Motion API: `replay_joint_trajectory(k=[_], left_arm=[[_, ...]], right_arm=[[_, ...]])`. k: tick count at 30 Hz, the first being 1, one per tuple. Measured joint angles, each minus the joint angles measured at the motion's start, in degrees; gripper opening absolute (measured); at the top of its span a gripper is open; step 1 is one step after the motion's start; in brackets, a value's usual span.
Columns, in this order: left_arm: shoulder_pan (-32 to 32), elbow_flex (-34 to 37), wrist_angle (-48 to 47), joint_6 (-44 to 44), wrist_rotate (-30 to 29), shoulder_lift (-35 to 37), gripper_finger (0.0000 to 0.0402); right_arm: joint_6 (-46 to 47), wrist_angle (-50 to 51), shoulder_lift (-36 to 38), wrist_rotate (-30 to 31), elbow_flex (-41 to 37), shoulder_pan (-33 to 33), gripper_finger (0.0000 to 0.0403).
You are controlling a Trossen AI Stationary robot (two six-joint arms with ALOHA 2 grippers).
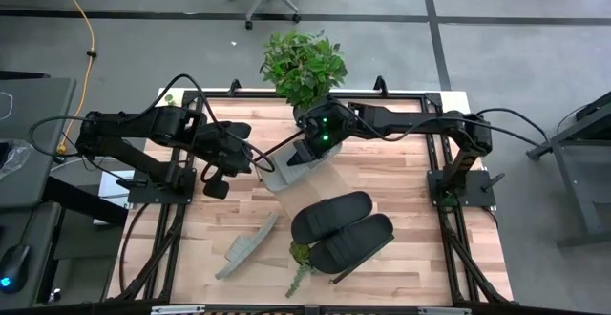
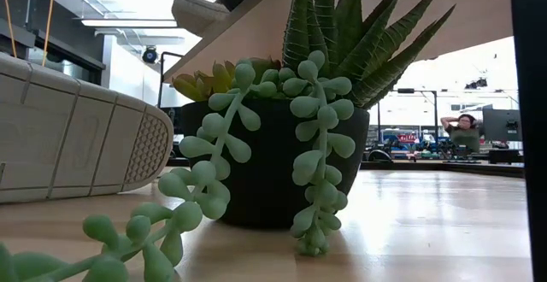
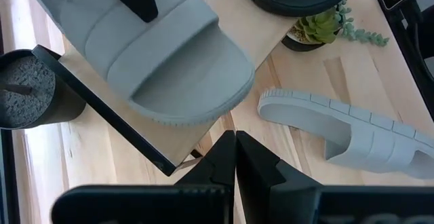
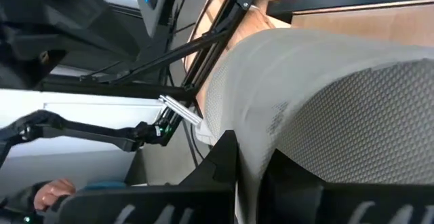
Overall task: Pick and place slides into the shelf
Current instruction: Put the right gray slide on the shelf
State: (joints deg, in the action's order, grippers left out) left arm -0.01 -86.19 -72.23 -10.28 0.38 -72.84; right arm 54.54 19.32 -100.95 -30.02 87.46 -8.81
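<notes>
One light grey slide (image 1: pixel 286 174) lies sole down on the far left end of the shelf (image 3: pixel 203 125), a light-wood board with a dark frame edge. My right gripper (image 1: pixel 302 153) is shut on this slide from above. Two black slides (image 1: pixel 329 215) (image 1: pixel 355 243) sit side by side farther along the board. The other grey slide (image 1: pixel 246 245) rests on its side edge on the tabletop, near the shelf. My left gripper (image 3: pixel 235 153) is shut and hovers left of the shelf's end, touching nothing. My right gripper holds the grey slide (image 4: pixel 305 95) at its strap end, slanting down from the table's far right side. One dark finger (image 3: pixel 139 0) reaches onto the footbed at the strap's edge. The other finger's place is hidden by the slide. The slide lies flat on the shelf board.
A leafy potted plant (image 1: pixel 304 67) stands at the table's far edge, close behind my right arm. A small succulent pot (image 1: pixel 301 253) sits under the shelf's near side. A dark round pot (image 3: pixel 27 88) stands beside the shelf's end. Dark frame rails run along both table sides.
</notes>
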Motion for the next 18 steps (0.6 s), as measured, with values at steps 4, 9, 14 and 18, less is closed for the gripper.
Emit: replay_joint_trajectory(k=[4,9,14,18], left_arm=[[0.0,0.0,0.0,0.0,0.0,0.0,0.0003],[0.0,0.0,0.0,0.0,0.0,0.0,0.0003],[0.0,0.0,0.0,-0.9,0.0,0.0,0.0003],[0.0,0.0,0.0,-1.4,0.0,0.0,0.0003]], right_arm=[[0.9,-0.4,-1.4,0.0,0.0,0.6,0.0000],[1.1,-0.9,-2.3,0.6,0.0,1.5,0.0000],[1.0,-1.3,-2.4,2.2,-0.1,1.8,0.0000],[0.9,-2.4,-2.4,3.0,-0.1,1.7,0.0006]])
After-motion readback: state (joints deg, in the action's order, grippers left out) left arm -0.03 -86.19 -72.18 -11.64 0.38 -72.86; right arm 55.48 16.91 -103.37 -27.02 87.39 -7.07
